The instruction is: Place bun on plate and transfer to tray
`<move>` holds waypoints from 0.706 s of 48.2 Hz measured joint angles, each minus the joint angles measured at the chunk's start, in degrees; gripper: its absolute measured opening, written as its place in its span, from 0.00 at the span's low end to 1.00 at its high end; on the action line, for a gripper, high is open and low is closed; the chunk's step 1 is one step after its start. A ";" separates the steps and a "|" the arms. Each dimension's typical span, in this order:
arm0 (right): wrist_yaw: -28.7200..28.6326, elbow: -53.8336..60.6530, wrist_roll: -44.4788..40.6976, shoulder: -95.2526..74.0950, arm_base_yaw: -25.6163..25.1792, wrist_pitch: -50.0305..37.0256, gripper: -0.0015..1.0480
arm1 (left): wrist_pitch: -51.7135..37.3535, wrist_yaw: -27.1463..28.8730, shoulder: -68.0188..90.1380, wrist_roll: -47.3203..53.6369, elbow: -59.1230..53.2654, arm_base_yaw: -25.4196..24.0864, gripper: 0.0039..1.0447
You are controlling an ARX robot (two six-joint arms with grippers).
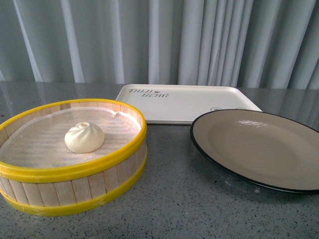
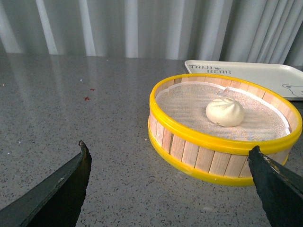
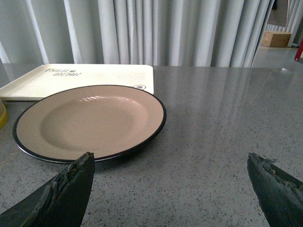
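Bun (image 1: 84,137) sits on the white cloth liner (image 1: 40,144) inside the yellow-rimmed steamer basket (image 1: 75,191), at the left of the grey table (image 1: 189,209). The tray (image 1: 184,102) lies bare at the middle back. The plate (image 1: 259,147) rests just in front of it on the right, also bare. The left gripper (image 2: 169,149) hangs low over the table, aimed level at the basket, its jaws spread wide and holding nothing. The right gripper (image 3: 170,157) is posed alike near the plate, low and level, its jaws also wide apart and empty.
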State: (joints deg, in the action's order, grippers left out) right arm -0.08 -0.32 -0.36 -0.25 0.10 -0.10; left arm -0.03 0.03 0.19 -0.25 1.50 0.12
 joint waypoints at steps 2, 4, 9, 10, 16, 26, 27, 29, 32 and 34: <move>0.00 0.00 0.00 0.00 0.00 0.02 0.92 | 0.00 0.00 0.00 0.00 0.00 0.00 0.94; 0.00 0.00 -0.02 0.00 -0.02 0.02 0.92 | 0.00 0.00 0.00 0.00 0.00 0.00 0.94; 0.00 0.00 0.00 0.00 -0.02 0.02 0.92 | 0.00 0.00 0.00 0.00 0.00 0.00 0.94; 0.00 0.00 0.00 0.00 0.00 0.00 0.92 | 0.00 0.00 0.00 0.00 0.00 0.00 0.94; 0.00 0.00 0.00 0.00 0.00 0.02 0.92 | 0.00 0.00 0.00 0.00 0.00 0.00 0.94; 0.00 0.00 0.00 0.00 -0.02 0.02 0.92 | 0.00 0.00 0.00 0.00 0.00 0.00 0.94; 0.00 0.00 0.00 0.00 0.00 0.02 0.92 | 0.00 0.00 0.00 0.00 0.00 0.00 0.94; 0.00 0.00 0.00 0.00 -0.02 0.02 0.92 | 0.00 0.00 0.00 0.00 0.00 0.00 0.94; 0.00 0.00 0.00 0.00 0.00 0.02 0.92 | 0.00 0.00 0.00 0.00 0.00 0.00 0.94; 0.00 0.00 0.00 0.00 0.00 0.02 0.92 | 0.00 0.00 0.00 0.00 0.00 0.00 0.94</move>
State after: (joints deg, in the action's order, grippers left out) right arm -0.08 -0.32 -0.36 -0.25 0.10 -0.08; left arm -0.03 0.03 0.19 -0.25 1.50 0.12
